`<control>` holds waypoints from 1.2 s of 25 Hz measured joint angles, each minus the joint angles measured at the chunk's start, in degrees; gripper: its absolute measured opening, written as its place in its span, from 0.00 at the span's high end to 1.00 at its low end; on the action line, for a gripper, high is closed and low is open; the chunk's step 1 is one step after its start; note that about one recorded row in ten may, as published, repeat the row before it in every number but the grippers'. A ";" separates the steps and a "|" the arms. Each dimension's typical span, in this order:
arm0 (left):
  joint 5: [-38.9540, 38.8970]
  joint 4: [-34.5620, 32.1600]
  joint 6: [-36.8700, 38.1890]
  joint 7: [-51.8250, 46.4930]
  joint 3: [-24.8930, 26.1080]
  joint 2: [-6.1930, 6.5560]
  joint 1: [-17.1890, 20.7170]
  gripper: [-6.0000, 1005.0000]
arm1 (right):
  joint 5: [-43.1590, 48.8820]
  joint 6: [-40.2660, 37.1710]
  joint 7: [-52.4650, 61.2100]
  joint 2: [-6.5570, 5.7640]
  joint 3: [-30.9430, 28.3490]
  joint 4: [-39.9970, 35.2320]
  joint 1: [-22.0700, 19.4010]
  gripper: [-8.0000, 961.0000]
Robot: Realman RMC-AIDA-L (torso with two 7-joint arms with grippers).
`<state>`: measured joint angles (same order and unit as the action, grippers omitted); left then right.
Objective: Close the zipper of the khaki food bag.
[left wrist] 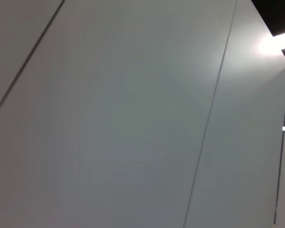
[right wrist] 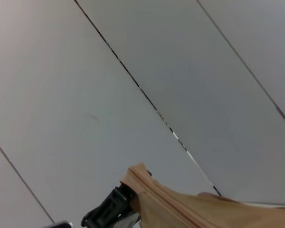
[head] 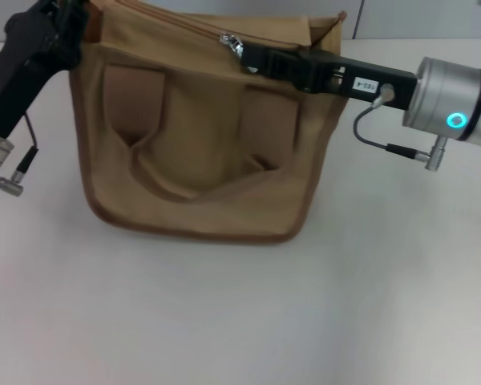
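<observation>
White worktop [head: 224,321] fills the head view, with the khaki bag [head: 200,136] standing on it toward the far side, its front face turned to the camera. Two wide strap tabs [head: 132,100] run down that face, and a handle [head: 196,186] droops between them. Darker brown trim edges the sides and base.

The zipper [head: 194,26] runs as a tan line across the top panel, from the far left corner toward the right. Its small silver pull tab [head: 231,42] lies right of the panel's middle.

The right gripper [head: 248,56] reaches in level from the right, over the top right edge of the bag. Its black jaws end at the silver tab, touching or just beside it; whether they are closed on the tab cannot be told. A silver wrist with a lit ring [head: 457,120] follows behind.

The left gripper [head: 64,20] sits at the bag's top left corner, against the brown trim. The jaws are hidden by the arm's black body, so their state cannot be told.

The right wrist view shows a raised corner of the bag [right wrist: 142,178] with the zipper line [right wrist: 164,204] along it, the other arm's black gripper [right wrist: 107,211] at that corner, and panelled ceiling [right wrist: 133,71] beyond. The left wrist view shows pale panels [left wrist: 133,118], with a bright light and black shapes at the top right.
</observation>
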<state>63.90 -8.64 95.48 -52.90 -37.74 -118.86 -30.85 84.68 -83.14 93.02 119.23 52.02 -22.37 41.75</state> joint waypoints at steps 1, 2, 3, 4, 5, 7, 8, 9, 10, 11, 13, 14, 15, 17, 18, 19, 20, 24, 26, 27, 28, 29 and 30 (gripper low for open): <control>0.00 -0.07 -0.01 -0.08 0.46 0.04 0.23 0.92 | 0.00 0.00 0.00 0.00 0.00 0.00 0.00 0.99; -0.02 -0.09 -0.02 -0.15 0.91 0.08 0.40 0.92 | -0.02 -0.51 0.04 -0.04 -0.65 -0.26 -0.50 0.99; -0.04 -0.11 -0.02 -0.24 1.36 0.10 0.61 0.92 | -0.03 -0.78 0.06 -0.04 -1.14 -0.44 -0.83 0.99; -0.04 -0.16 -0.03 -0.30 1.81 0.13 0.81 0.92 | -0.04 -1.10 0.09 -0.05 -1.56 -0.67 -1.18 0.99; -0.07 -0.43 -0.03 -0.38 2.44 0.19 1.28 0.92 | -0.05 -1.44 0.31 -0.05 -1.86 -1.15 -1.77 0.99; -0.08 -0.60 -0.03 -0.42 2.70 0.22 1.53 0.92 | -0.05 -1.52 0.52 -0.06 -1.94 -1.53 -2.16 0.99; -0.10 -0.79 -0.04 -0.46 2.99 0.24 1.85 0.92 | -0.08 -1.54 0.70 -0.06 -1.95 -1.82 -2.58 0.99; -0.11 -0.89 -0.04 -0.49 3.30 0.24 2.11 0.92 | -0.11 -1.56 0.83 -0.06 -2.14 -1.99 -2.85 0.99; -0.11 -0.93 -0.04 -0.50 3.70 0.24 2.46 0.92 | -0.20 -1.59 0.92 -0.06 -2.74 -2.11 -3.27 0.99; -0.11 -0.93 -0.04 -0.50 3.70 0.24 2.46 0.92 | -0.20 -1.59 0.92 -0.06 -2.74 -2.11 -3.27 0.99; -0.11 -0.94 -0.08 -0.44 4.01 0.24 2.94 0.92 | -0.24 -1.61 0.94 -0.06 -3.42 -2.12 -3.66 0.99; -0.12 -0.95 -0.09 -0.43 4.13 0.24 3.10 0.91 | -0.26 -1.61 0.94 -0.06 -3.54 -2.13 -3.83 0.99; -0.14 -0.95 -0.11 -0.50 4.39 0.24 3.44 0.91 | -0.29 -1.74 0.94 -0.10 -3.60 -2.13 -4.11 0.99; -0.14 -0.95 -0.12 -0.50 4.47 0.24 3.52 0.91 | -0.61 -1.99 0.79 -0.10 -3.67 -2.12 -4.30 0.99; -0.14 -0.95 -0.12 -0.51 4.51 0.24 3.60 0.91 | -1.08 -2.22 0.59 -0.11 -3.77 -2.08 -4.45 0.99; -0.14 -0.95 -0.12 -0.51 4.50 0.23 3.64 0.91 | -1.69 -2.57 0.40 -0.11 -3.94 -1.99 -4.72 0.99; -0.15 -0.92 -0.12 -0.51 4.45 0.22 3.67 0.91 | -3.45 -3.05 0.12 -0.10 -4.18 -1.79 -5.37 0.99; 0.10 -0.72 -0.12 -0.07 4.15 0.15 4.08 0.91 | -6.59 -4.45 -3.07 -0.02 -4.30 -1.61 -6.91 0.99; 0.19 -0.81 -0.02 0.62 4.08 0.05 4.39 0.91 | -8.38 -6.17 -6.92 0.08 -4.30 -1.39 -7.99 0.97; 0.41 -0.88 0.37 1.72 3.82 0.01 4.56 0.91 | -8.74 -6.74 -8.39 0.14 -4.30 -1.22 -8.38 0.95; 0.60 -0.94 1.11 3.38 3.28 0.06 4.71 0.91 | -9.43 -7.60 -11.29 0.25 -4.20 -0.55 -8.92 0.94; 0.60 -0.94 1.11 3.38 3.28 0.06 4.71 0.91 | -9.43 -7.60 -11.29 0.25 -4.20 -0.55 -8.92 0.91; 0.72 -0.94 1.58 3.69 3.02 0.14 4.75 0.91 | -9.79 -8.12 -13.23 0.26 -3.90 0.38 -8.96 0.88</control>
<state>64.61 -9.58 97.06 -49.22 -34.71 -118.72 -26.10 74.89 -91.26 79.78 119.50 48.12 -21.99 32.79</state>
